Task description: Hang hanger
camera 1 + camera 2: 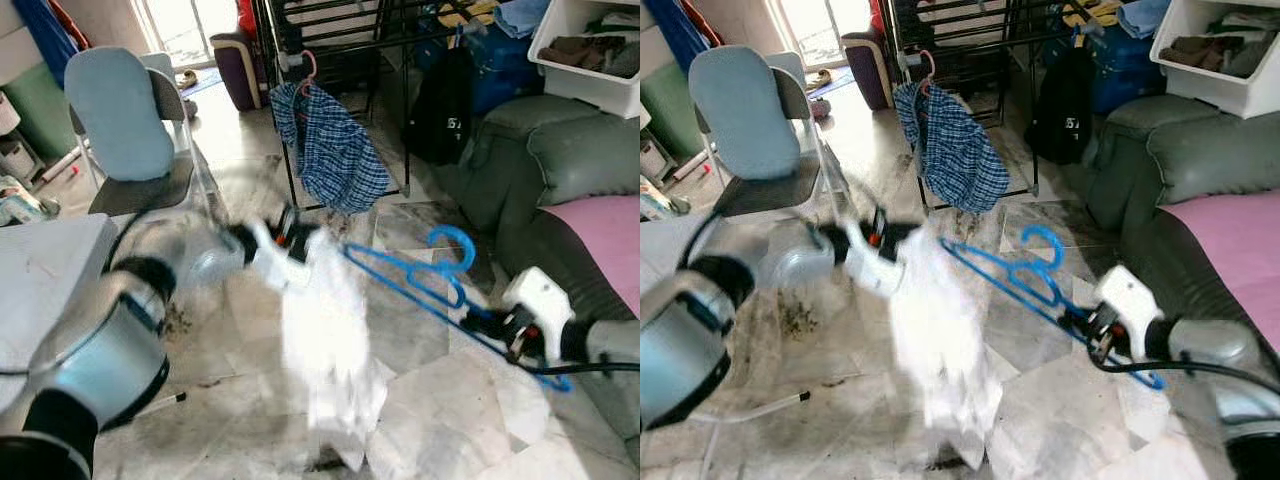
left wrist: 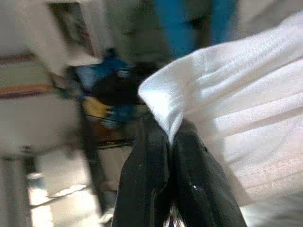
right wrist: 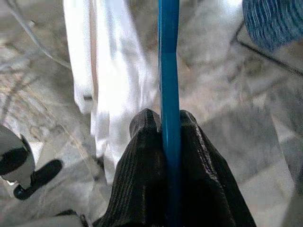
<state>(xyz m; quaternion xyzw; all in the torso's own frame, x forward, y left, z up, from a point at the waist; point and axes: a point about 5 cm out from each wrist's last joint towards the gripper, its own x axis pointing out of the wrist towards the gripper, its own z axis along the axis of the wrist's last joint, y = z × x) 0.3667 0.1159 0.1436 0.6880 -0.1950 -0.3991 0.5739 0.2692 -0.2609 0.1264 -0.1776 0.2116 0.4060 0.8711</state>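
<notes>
Right fingers (image 3: 189, 137) pinching blue hanger (image 3: 169, 71), white garment (image 1: 325, 340) beside

At centre frame the left pincer (image 1: 883, 243) grips the top of a blurred white garment (image 1: 935, 340) that hangs toward the marble floor (image 1: 1060, 420). At right the right pincer (image 1: 1080, 322) clamps a blue hanger (image 1: 1025, 282). A plaid shirt (image 1: 952, 150) hangs on a rack at upper centre.

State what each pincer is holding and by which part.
Left pincer grips the white garment by a folded top edge. Right pincer clamps the blue hanger on a straight bar, away from its hook.
</notes>
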